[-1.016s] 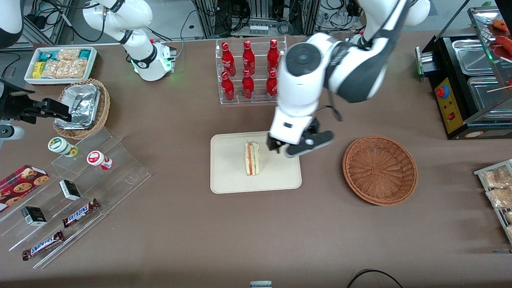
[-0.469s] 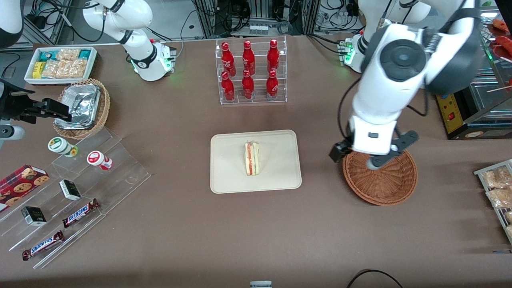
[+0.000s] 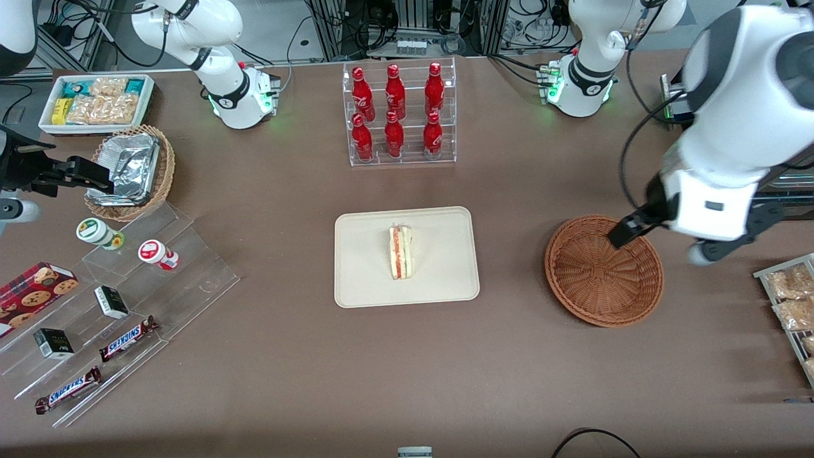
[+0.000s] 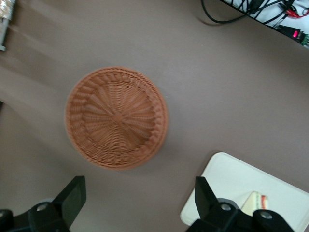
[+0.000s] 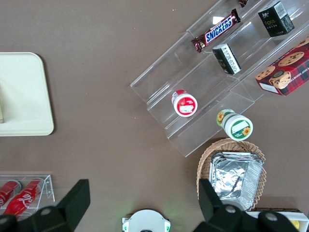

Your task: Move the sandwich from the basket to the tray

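Note:
The sandwich stands on its edge in the middle of the cream tray, with its red and green filling facing up. The round reddish-brown basket is empty and sits beside the tray toward the working arm's end of the table. My left gripper hangs high over the basket's rim on that same end, open, with nothing between its fingers. The left wrist view looks down past the open gripper onto the empty basket, a corner of the tray and the tip of the sandwich.
A clear rack of red bottles stands farther from the camera than the tray. A roller grill machine and a rack of snack packets flank the working arm's end. Stepped acrylic shelves of snacks lie toward the parked arm's end.
The left gripper has swept from above the tray's edge, across the basket, toward the working arm's end. The sandwich has stayed put on the tray.

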{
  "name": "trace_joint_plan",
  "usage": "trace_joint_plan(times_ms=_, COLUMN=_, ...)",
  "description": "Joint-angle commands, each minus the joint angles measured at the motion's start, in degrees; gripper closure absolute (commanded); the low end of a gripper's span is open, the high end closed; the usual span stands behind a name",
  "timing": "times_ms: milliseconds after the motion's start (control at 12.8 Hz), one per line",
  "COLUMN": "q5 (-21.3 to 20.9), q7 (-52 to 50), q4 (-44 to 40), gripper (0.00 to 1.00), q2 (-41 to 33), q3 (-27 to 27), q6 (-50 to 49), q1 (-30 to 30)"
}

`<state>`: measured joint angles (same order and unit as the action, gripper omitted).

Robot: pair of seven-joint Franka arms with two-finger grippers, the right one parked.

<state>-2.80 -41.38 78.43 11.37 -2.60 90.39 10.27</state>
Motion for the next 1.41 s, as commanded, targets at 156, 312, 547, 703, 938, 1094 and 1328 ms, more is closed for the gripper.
trace_joint_plan(times_ms=156, q5=1.48, q7=10.07, q4=7.87, gripper=0.00, q2=-7.05, q3=-0.65, q6=-0.13, q1=-5.69)
trace_joint_plan(times_ms=312, q5=1.48, q7=14.38, q4=9.36, gripper=0.00, q2=-8.46, q3=-0.65, q6=-0.21, q1=-7.54)
trace_joint_plan(times_ms=547, q5=2.71, q7=25.01, q4=11.74, gripper=0.00, q2=-11.62, q3=-0.56, q6=-1.52, q1=-8.94)
trace_joint_plan(times_ms=703, q5=4.46, q7=29.58, q4=12.09, gripper=0.00, q2=-13.03, q3=-0.65, q6=-2.32, q1=-10.88)
trace_joint_plan(times_ms=938, q5=6.23, q7=32.59, q4=14.11, gripper=0.00, q2=-15.32, q3=-0.65, q6=-3.03, q1=-11.59)
trace_joint_plan(times_ms=1094, q5=6.49, q7=32.59, q4=12.46, gripper=0.00, q2=-14.27, q3=-0.74, q6=-2.76, q1=-11.41)
trace_joint_plan(times_ms=1328, q5=5.62, q7=32.68, q4=8.59, gripper=0.00, q2=-11.46, q3=-0.91, q6=-3.11, q1=-11.41)
